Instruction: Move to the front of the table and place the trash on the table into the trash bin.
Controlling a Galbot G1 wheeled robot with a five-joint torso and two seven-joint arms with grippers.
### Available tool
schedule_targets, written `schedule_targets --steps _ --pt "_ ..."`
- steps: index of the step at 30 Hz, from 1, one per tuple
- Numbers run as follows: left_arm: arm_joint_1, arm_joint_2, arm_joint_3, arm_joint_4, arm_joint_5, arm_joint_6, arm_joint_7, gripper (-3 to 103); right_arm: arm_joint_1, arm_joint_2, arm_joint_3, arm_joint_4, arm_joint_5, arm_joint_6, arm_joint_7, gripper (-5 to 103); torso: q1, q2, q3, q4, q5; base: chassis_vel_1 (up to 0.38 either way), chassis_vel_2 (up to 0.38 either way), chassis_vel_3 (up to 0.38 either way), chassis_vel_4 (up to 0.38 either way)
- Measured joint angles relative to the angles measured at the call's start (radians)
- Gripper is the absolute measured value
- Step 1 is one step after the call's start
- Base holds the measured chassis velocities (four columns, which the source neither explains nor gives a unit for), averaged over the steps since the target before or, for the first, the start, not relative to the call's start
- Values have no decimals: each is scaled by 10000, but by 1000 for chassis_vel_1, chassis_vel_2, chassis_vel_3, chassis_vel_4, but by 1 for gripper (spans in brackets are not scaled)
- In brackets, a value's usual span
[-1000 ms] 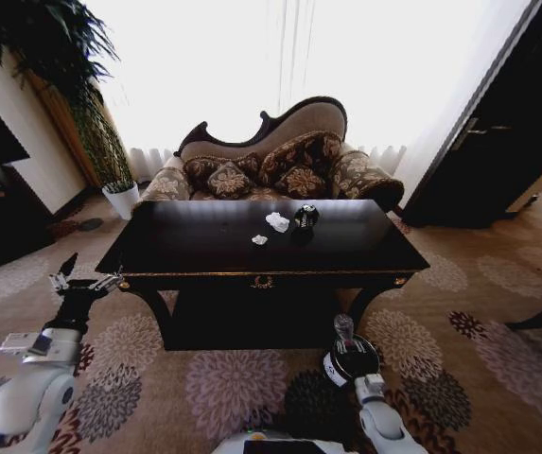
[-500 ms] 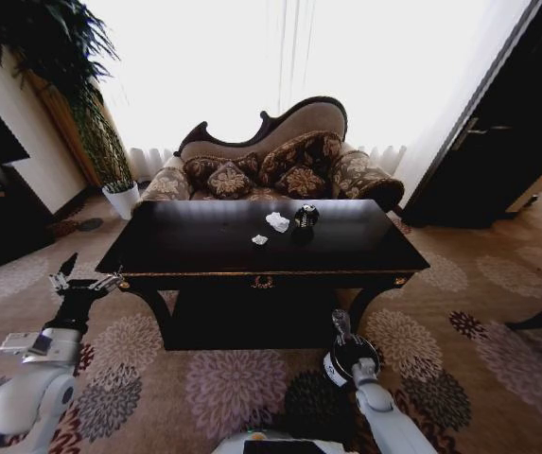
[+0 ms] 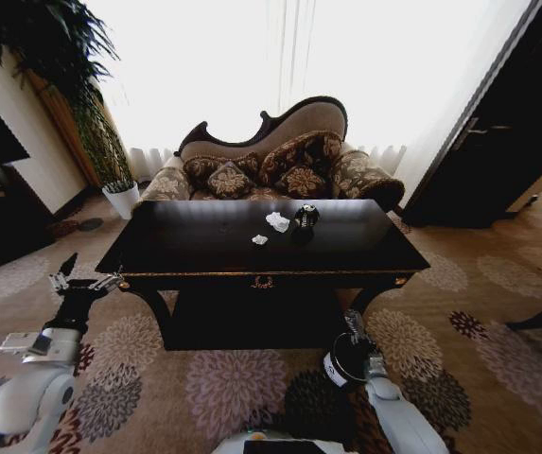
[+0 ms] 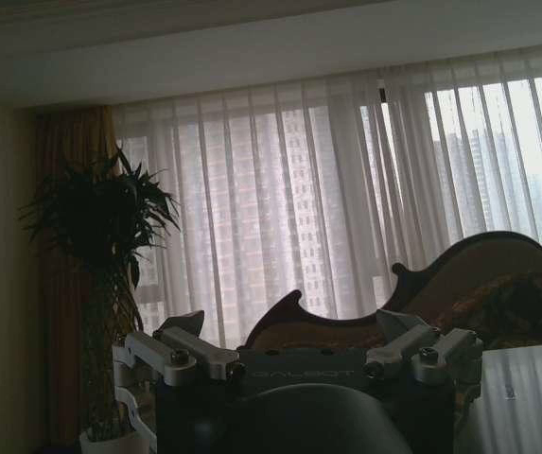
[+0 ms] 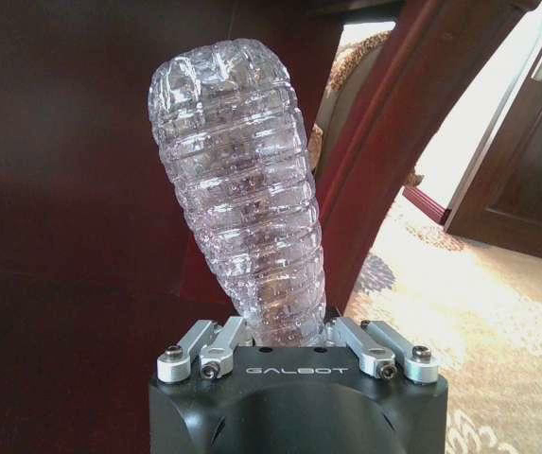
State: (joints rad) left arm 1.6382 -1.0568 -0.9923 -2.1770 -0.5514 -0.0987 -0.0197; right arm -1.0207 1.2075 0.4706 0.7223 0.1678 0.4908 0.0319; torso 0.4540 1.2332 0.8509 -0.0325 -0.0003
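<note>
The table (image 3: pixel 204 251) stands right before me with a glossy black top. Two white paper wads (image 3: pixel 277 221) (image 3: pixel 259 239) and a black ball-like wad (image 3: pixel 305 217) lie on it, right of the middle. My right gripper (image 3: pixel 358 348) (image 5: pixel 280 339) is low by the table's front right leg, shut on a clear ribbed plastic bottle (image 3: pixel 354 325) (image 5: pixel 242 189). The bottle stands up from the fingers, just above the black trash bin (image 3: pixel 339 363) with its white label. My left gripper (image 3: pixel 81 282) (image 4: pixel 299 357) hangs open off the table's left front corner, holding nothing.
A patterned sofa (image 3: pixel 271 161) sits behind the table under bright curtains. A tall plant in a white pot (image 3: pixel 121 199) stands at the back left, and a dark door (image 3: pixel 498 142) at the right. Flowered carpet (image 3: pixel 233 388) lies open in front of the table.
The right gripper with the bottle has shifted slightly to the right over the bin. The left arm has stayed put, as have the wads on the table.
</note>
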Motion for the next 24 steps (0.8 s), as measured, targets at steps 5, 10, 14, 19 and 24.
schedule_targets --steps 5,10,14,19,24 --pt "0 0 0 0 -1 0 1 100 -173 31 62 63 59 7 -63 35 0 0 0 -2 1 0 0 0 0" --pt "0 0 0 0 -1 -2 0 100 -201 87 128 99 133 21 -65 57 0 0 0 0 1 0 0 0 0" --pt "0 0 0 0 -1 -3 0 100 -218 85 118 201 209 13 -60 68 0 0 0 0 0 0 0 0 0" --pt "0 0 0 0 -1 -3 0 100 -296 80 107 379 255 -36 -55 85 -1 0 -1 0 1 0 0 0 0" --pt "0 0 0 0 -1 -3 0 100 -532 91 104 678 434 -85 -48 100 0 0 0 1 0 0 0 0 0"
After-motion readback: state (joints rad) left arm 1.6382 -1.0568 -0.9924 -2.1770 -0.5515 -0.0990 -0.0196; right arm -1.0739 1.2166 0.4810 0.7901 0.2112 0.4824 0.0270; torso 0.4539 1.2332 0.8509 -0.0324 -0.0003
